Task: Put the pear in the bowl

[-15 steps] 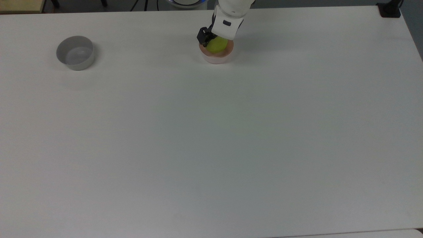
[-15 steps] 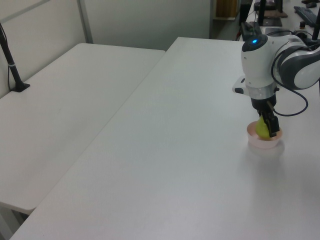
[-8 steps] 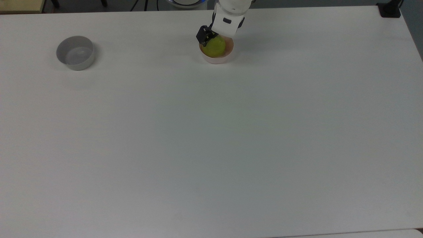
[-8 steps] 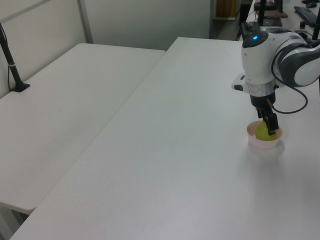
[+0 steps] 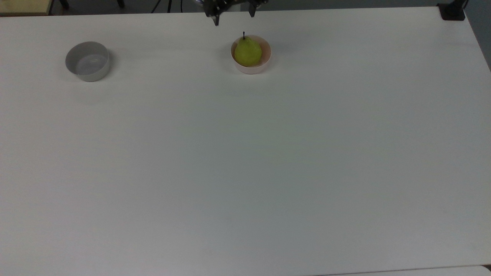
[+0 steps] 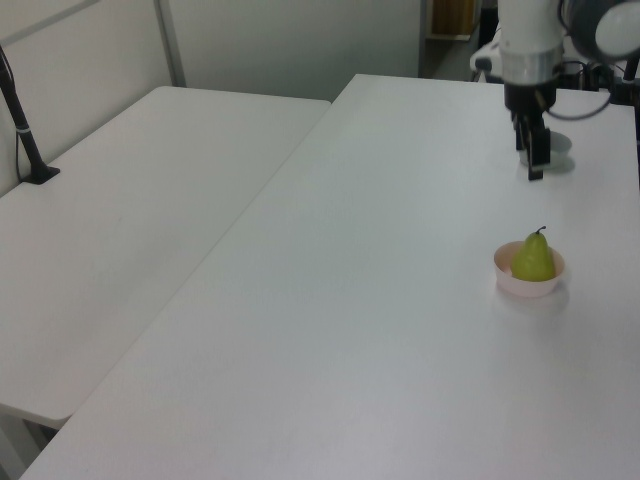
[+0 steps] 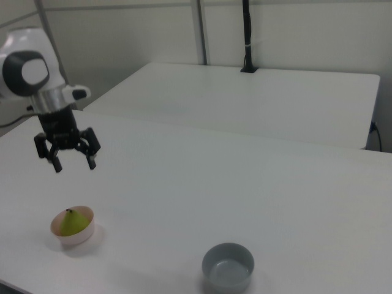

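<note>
The yellow-green pear [image 5: 247, 51] [image 6: 533, 256] [image 7: 70, 222] rests upright inside the pale pink bowl [image 5: 266, 62] [image 6: 527, 288] [image 7: 81, 236], its dark stem pointing up. My gripper [image 5: 234, 15] [image 6: 534, 158] [image 7: 73, 161] hangs high above the bowl, open, with nothing between its black fingers. In the top view it sits at the table's far edge, just beyond the bowl.
A grey bowl [image 5: 88, 61] [image 7: 228, 267] of like size stands empty toward the top view's left. The white table [image 5: 245, 161] stretches wide in front of both bowls. A second white table [image 6: 130, 250] adjoins it, with a black post [image 7: 246, 37].
My gripper has let go of the pear, opened and risen away from the bowl. The pear stays upright in the pink bowl.
</note>
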Action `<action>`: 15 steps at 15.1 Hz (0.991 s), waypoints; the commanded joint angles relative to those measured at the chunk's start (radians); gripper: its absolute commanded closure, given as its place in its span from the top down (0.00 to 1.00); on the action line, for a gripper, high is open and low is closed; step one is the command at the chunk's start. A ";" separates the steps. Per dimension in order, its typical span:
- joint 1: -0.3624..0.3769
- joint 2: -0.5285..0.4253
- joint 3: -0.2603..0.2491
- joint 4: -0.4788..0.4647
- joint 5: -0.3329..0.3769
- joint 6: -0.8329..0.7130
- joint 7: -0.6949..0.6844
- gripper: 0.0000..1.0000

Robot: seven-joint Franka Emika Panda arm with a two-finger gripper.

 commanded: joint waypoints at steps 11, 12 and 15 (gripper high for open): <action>-0.498 0.165 0.139 0.293 0.014 -0.042 -0.002 1.00; -0.514 0.167 0.139 0.295 0.017 -0.042 -0.002 1.00; -0.518 0.191 0.137 0.324 0.050 -0.047 -0.002 1.00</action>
